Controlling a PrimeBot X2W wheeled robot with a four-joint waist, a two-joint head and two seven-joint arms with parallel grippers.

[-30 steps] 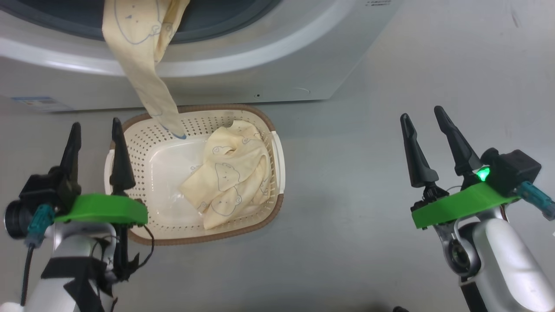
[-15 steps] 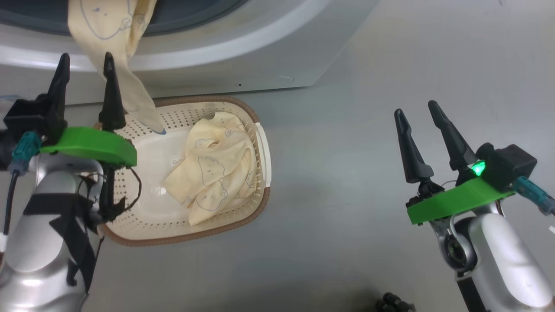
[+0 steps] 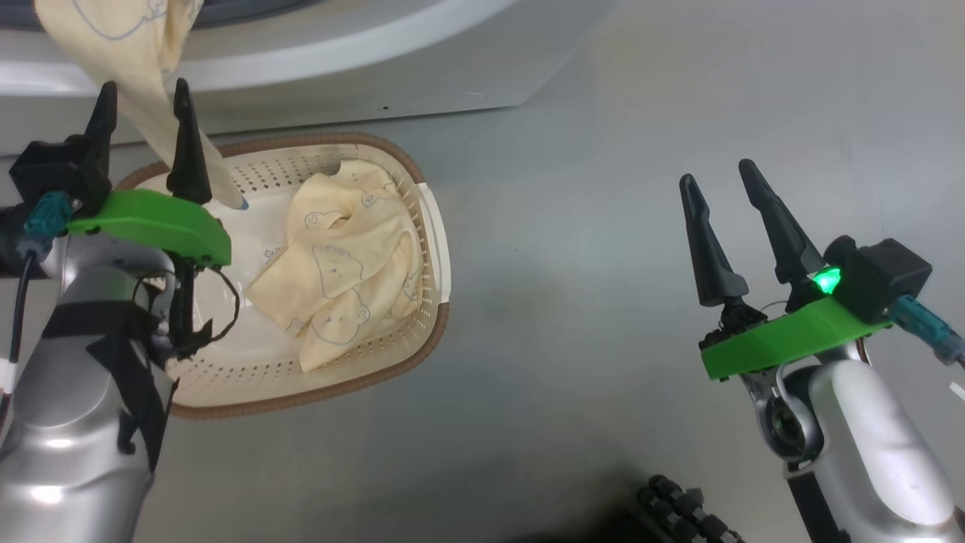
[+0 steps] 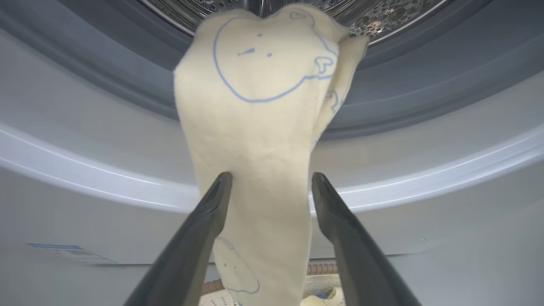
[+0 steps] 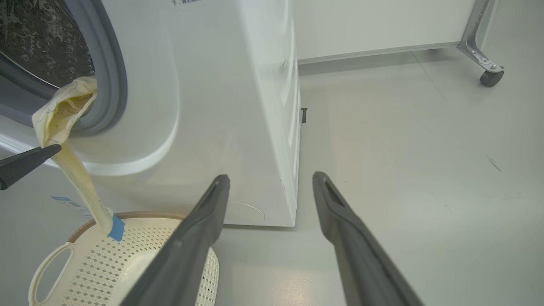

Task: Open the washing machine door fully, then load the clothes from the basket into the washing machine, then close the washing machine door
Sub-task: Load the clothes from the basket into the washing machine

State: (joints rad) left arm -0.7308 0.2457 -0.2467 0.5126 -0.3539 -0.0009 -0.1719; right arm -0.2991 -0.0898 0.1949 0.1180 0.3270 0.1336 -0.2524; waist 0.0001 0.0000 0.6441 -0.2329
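Looking along my left gripper, its fingers are spread wide with a yellow garment between them, not squeezed. That garment hangs from the washing machine drum down into the basket. A second garment sits bunched in the basket. My right gripper hangs spread and empty over the floor.

Glossy grey floor meets a white wall near a castored metal leg.
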